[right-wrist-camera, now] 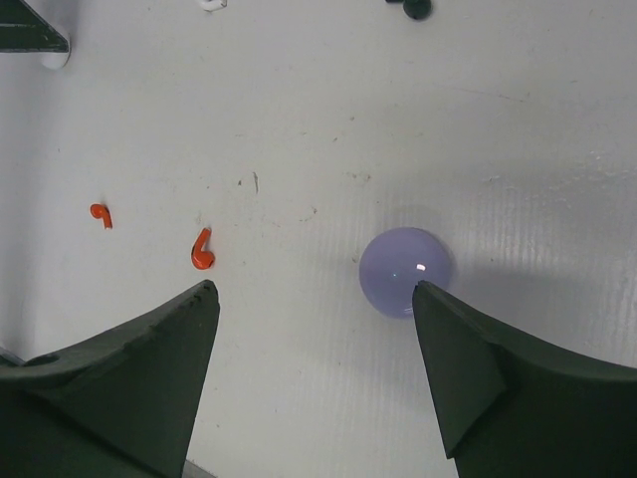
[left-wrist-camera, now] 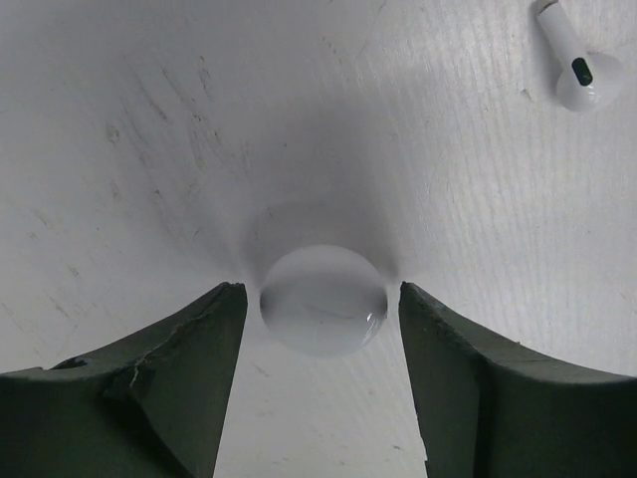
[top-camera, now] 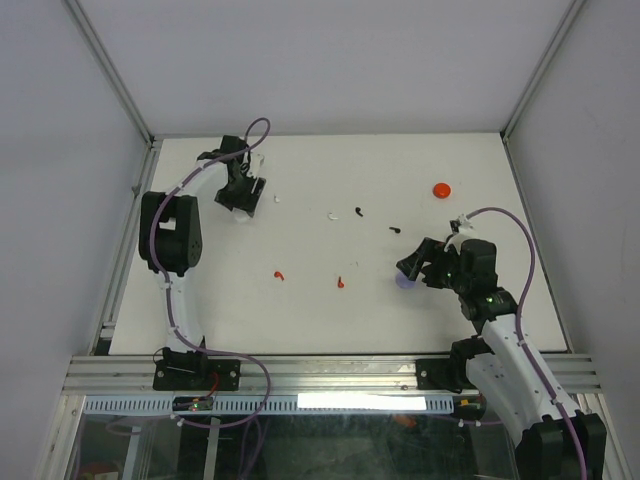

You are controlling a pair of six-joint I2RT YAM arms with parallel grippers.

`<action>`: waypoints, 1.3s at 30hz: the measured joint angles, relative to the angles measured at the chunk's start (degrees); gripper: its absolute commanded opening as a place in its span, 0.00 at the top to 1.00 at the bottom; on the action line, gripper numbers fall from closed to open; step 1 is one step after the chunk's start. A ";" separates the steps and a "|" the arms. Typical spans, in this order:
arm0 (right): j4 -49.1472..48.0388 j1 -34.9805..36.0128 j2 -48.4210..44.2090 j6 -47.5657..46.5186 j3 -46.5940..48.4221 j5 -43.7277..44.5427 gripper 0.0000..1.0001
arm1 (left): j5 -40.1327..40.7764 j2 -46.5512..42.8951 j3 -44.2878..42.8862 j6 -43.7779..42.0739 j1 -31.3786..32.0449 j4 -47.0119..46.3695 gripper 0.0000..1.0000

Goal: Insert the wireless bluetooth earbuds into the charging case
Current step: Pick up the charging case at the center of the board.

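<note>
- left gripper (left-wrist-camera: 320,291) is hanging spread, straddling the white case (left-wrist-camera: 323,317); a white earbud (left-wrist-camera: 577,72) is lying well beyond it.
- my right gripper (right-wrist-camera: 314,289) is gaping beside the lilac case (right-wrist-camera: 403,269), with the red earbuds (right-wrist-camera: 202,249) lying apart.
- i'm judging this the case-grasping step; the next move is calling for closing squarely.

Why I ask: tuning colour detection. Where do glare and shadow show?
Left wrist: the glossy white round case carries reflections and sits in grey shadow. Right wrist: the lilac round case shows one bright glint, shadow to its right. Top external: a washed-out bright strip low in frame.
</note>
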State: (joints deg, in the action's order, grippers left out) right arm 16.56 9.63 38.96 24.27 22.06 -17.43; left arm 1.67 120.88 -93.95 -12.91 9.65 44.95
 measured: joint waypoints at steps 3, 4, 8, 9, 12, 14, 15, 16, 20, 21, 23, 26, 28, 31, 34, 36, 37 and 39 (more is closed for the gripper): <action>0.00 0.00 0.39 -0.02 0.00 0.00 0.18 | -0.37 1.53 -0.79 0.02 -0.02 0.09 0.42; 0.02 0.00 0.48 -0.02 0.00 0.00 0.18 | -0.76 1.97 -0.85 0.24 0.00 0.11 0.44; 0.02 0.00 0.48 -0.20 0.00 0.00 0.18 | -1.01 2.45 -1.70 0.37 0.00 0.52 0.56; 0.02 0.00 0.44 -0.24 0.00 0.00 0.19 | -1.16 2.45 -1.77 0.48 0.00 0.52 0.58; -0.09 0.00 -0.04 -0.35 0.00 -0.48 0.19 | -1.92 2.45 -1.84 1.40 -0.02 0.57 0.63; -0.72 0.00 -0.61 -0.39 -0.04 -1.40 0.20 | -2.45 2.45 -1.84 2.16 0.00 0.57 0.67; -1.20 0.00 -0.85 -0.39 -0.07 -1.84 0.20 | -2.82 2.43 -1.84 2.71 0.00 0.57 0.67; -1.88 0.00 -1.09 -0.37 -0.15 -2.56 0.20 | -3.26 2.34 -1.84 3.65 0.00 0.57 0.69; -4.79 0.13 -1.31 -0.37 -0.24 -4.76 0.20 | -3.56 1.42 -1.55 8.85 0.09 0.37 0.73; -6.01 0.42 -1.36 -0.37 -0.37 -5.18 0.21 | -3.58 0.48 -0.81 10.80 0.13 -0.17 0.73; -8.66 1.11 -1.53 -0.26 -1.03 -5.60 0.21 | -3.78 -2.45 1.73 14.43 0.22 -1.57 0.73; -13.46 3.96 -1.62 0.11 -2.67 -5.66 0.22 | -4.42 -9.44 7.37 20.70 0.81 -4.55 0.72; -16.83 6.84 -1.33 0.35 -3.52 -5.18 0.22 | -4.68 -14.84 11.26 25.16 1.86 -7.28 0.72; -21.88 11.10 -0.15 0.68 -4.04 -3.96 0.22 | -4.55 -21.35 15.74 30.56 4.79 -11.47 0.72; -27.23 14.64 1.40 0.72 -4.09 -2.58 0.23 | -3.28 -26.34 19.93 35.52 9.35 -15.89 0.73; -31.06 16.63 2.64 0.68 -4.09 -1.77 0.25 | -2.78 -28.68 22.47 39.15 13.00 -18.51 0.71; -33.07 17.62 3.32 0.66 -4.11 -1.20 0.25 | -2.49 -29.57 23.61 40.94 14.86 -19.82 0.70; -36.57 19.32 4.55 0.48 -4.15 -0.09 0.26 | -1.75 -31.06 25.59 44.17 18.40 -22.12 0.71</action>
State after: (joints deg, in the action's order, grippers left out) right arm -20.01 28.95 43.51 24.75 17.91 -17.52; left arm -0.08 89.82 -68.36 31.27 28.05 22.83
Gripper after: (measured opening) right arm 0.753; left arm 0.497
